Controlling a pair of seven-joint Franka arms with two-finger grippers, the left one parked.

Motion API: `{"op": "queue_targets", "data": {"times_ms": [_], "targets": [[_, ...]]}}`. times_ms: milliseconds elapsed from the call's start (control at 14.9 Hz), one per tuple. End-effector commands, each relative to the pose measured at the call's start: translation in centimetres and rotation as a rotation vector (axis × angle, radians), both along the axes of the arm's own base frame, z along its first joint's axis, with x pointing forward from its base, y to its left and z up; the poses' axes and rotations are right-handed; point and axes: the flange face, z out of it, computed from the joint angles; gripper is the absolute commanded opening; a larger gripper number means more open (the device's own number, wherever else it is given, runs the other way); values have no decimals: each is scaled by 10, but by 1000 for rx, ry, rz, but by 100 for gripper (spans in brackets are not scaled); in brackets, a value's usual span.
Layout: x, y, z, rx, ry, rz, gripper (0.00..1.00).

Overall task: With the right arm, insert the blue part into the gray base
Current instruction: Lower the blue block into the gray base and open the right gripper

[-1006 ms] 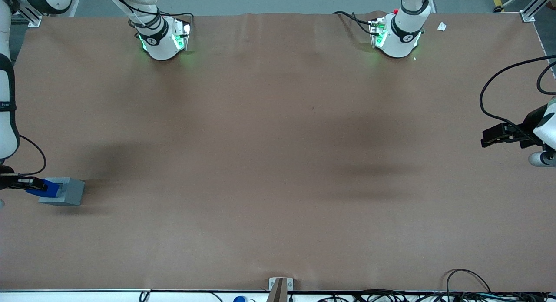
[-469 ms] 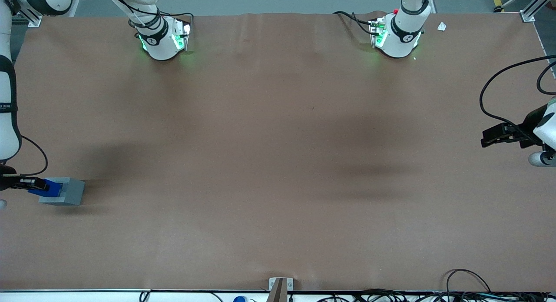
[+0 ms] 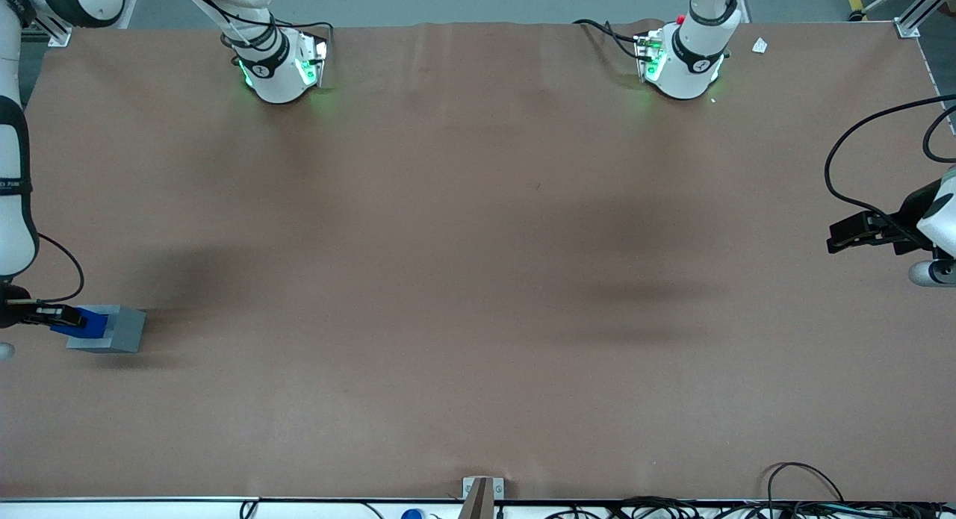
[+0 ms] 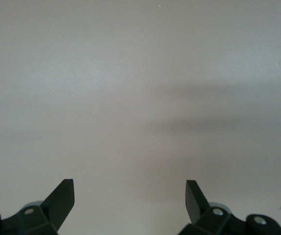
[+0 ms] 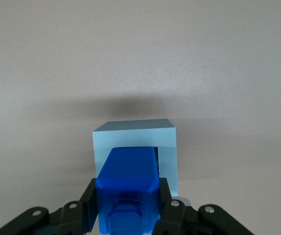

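Observation:
The gray base [image 3: 112, 329] [image 5: 135, 134] sits on the brown table at the working arm's end. The blue part [image 3: 78, 322] [image 5: 128, 181] is held over the base's top, its lower end reaching into the square recess. The right arm's gripper [image 3: 54, 315] [image 5: 128, 200] is shut on the blue part, one black finger [image 5: 89, 200] pressed on each side of it. The stub end of the blue part faces the wrist camera.
The white right arm [image 3: 15, 168] rises above the base near the table's edge. Two arm pedestals [image 3: 280, 63] [image 3: 683, 60] stand farther from the front camera. A small bracket [image 3: 482, 489] is at the table's near edge, with cables [image 3: 806, 496] along it.
The gripper with the blue part has sunk slightly toward the gray base. The base has not moved.

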Motion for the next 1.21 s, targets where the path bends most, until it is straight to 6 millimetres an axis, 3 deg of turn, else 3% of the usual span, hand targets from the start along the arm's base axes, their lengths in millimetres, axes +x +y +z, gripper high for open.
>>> {"op": "queue_targets", "data": {"times_ms": [0,1006,1140], "targets": [[2,-3,-2,13,-7,-10,19],[-2,-12,-7,11,2,-22,19],[-2,-11,-7,14,1,-25,26]]}}
